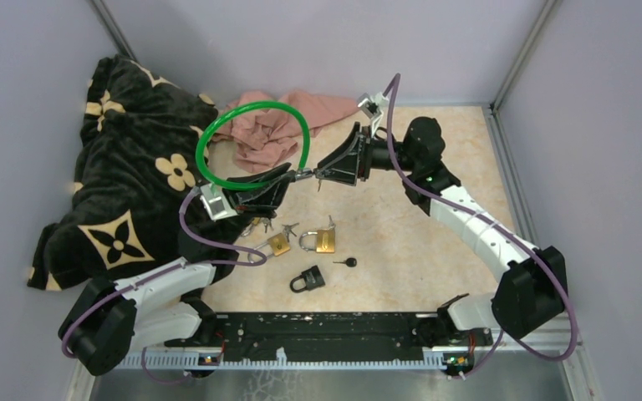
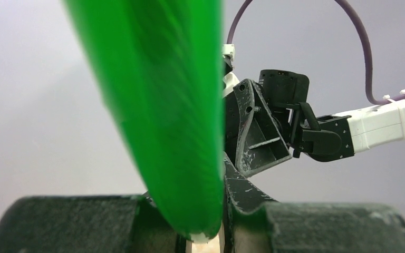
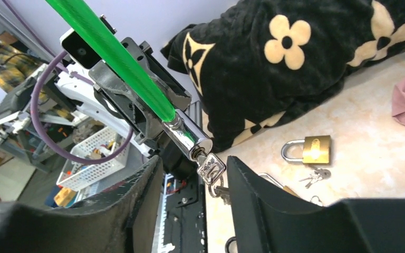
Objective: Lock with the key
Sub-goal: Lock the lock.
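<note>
Top view: the cable lock, a green loop, is held up over the table at centre frame. The left gripper comes in from lower left and the right gripper from the right. Their tips sit nose to nose at the loop's lower end. Jaw state is hard to read from up here.

Right wrist view gives the detail. The green cable ends in a chrome barrel, and the key sits in the barrel's end. More keys on a ring hang just below it. The right jaws stand apart, with one of the fingers on either side of the key head. A gap shows on both sides, smaller toward the right of the frame. Behind, the left jaws are clamped on the cable just above the barrel.

Left wrist view: the cable fills the middle, blurred, pinched between the two pads at bottom frame. The right gripper faces it, right of centre. The key and barrel are hidden here.

Only the top view shows the whole table:
- Below centre: three brass padlocks, a black padlock and a small black key. All lie flat, well apart from the held lock.
- Upper left: a dark flowered blanket.
- At the back: a pink cloth, under the loop.
</note>
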